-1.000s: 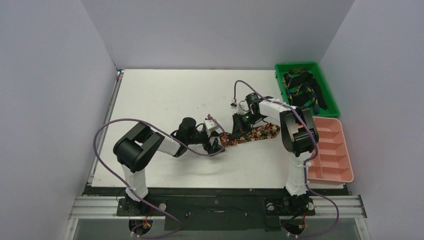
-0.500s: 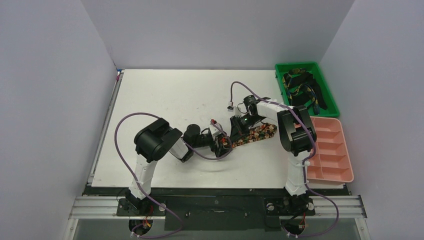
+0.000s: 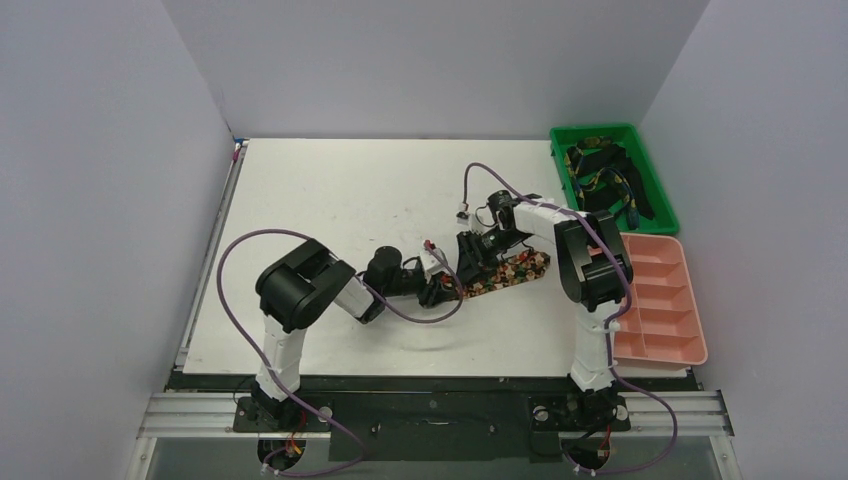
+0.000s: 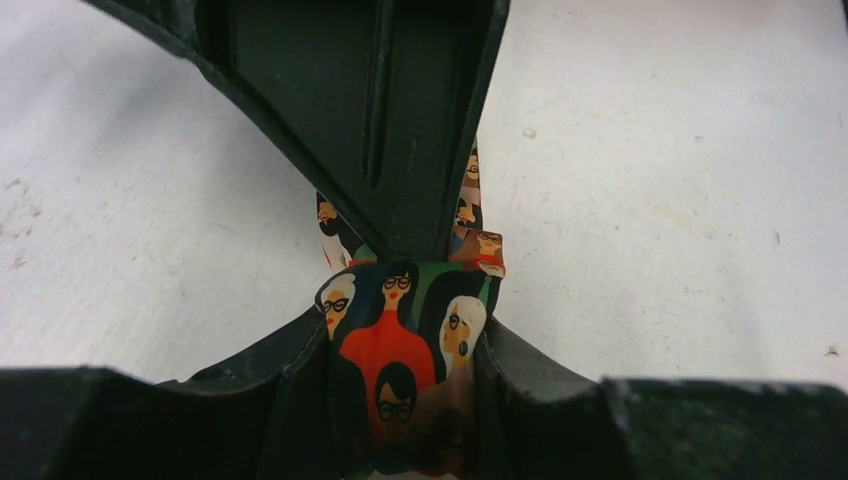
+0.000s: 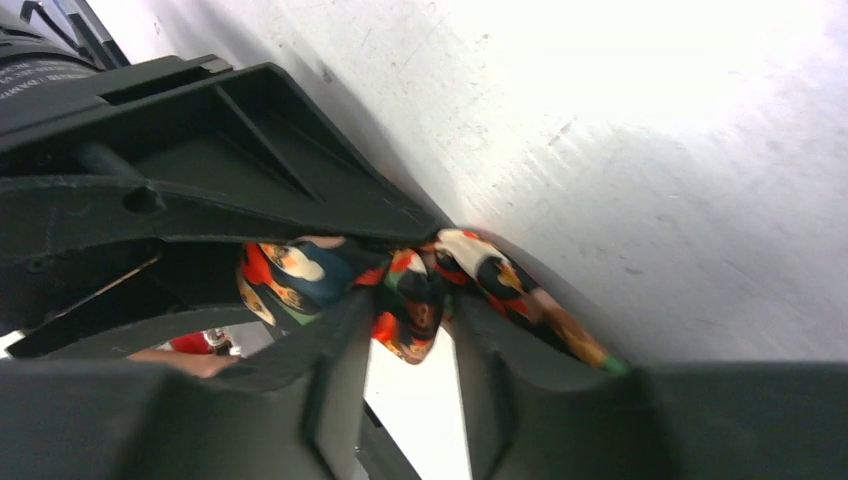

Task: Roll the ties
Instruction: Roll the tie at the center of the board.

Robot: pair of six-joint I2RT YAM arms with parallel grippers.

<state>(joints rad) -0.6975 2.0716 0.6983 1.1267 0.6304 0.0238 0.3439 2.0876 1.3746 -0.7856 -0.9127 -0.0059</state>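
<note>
My left jaws, wide a moment ago, now clamp the rolled end of the printed tie point(image 4: 400, 365) in the middle of the bench point(image 3: 330, 190), while my right jaws ease apart around the fabric, so the roll is handed over and rolling can continue.

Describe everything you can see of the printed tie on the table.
The printed tie is soft dark fabric covered in cartoon faces in red, orange, green and white. It lies partly bunched on the white table, right of centre. The left tool pinches one end; the right tool straddles another fold.
</note>
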